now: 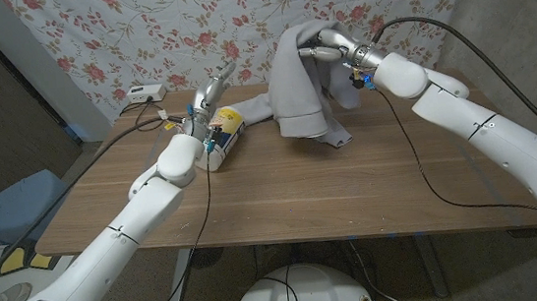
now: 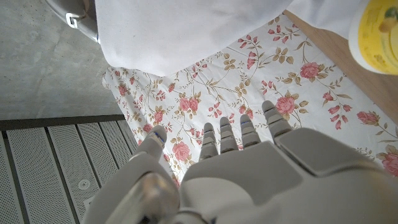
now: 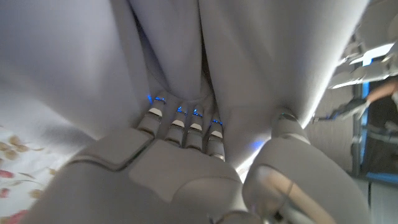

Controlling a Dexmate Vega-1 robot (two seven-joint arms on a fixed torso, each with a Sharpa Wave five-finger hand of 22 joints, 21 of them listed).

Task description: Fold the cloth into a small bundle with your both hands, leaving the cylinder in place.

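Observation:
A pale grey cloth [image 1: 300,83] hangs lifted above the table's far middle, its lower edge trailing on the wood. My right hand [image 1: 331,48] grips its top bunch from the right; folds of the cloth [image 3: 186,50] drape over that hand's fingers [image 3: 186,127]. A yellow-and-white cylinder [image 1: 225,135] lies on its side to the left of the cloth, and its yellow end [image 2: 376,34] shows in the left wrist view. My left hand [image 1: 210,95] is raised just behind the cylinder, its fingers [image 2: 239,134] spread and holding nothing.
The wooden table [image 1: 283,198] is bare across its near half. A white box [image 1: 145,93] with a cable sits at the far left corner. A floral curtain [image 1: 188,30] hangs behind. Black cables run along both arms.

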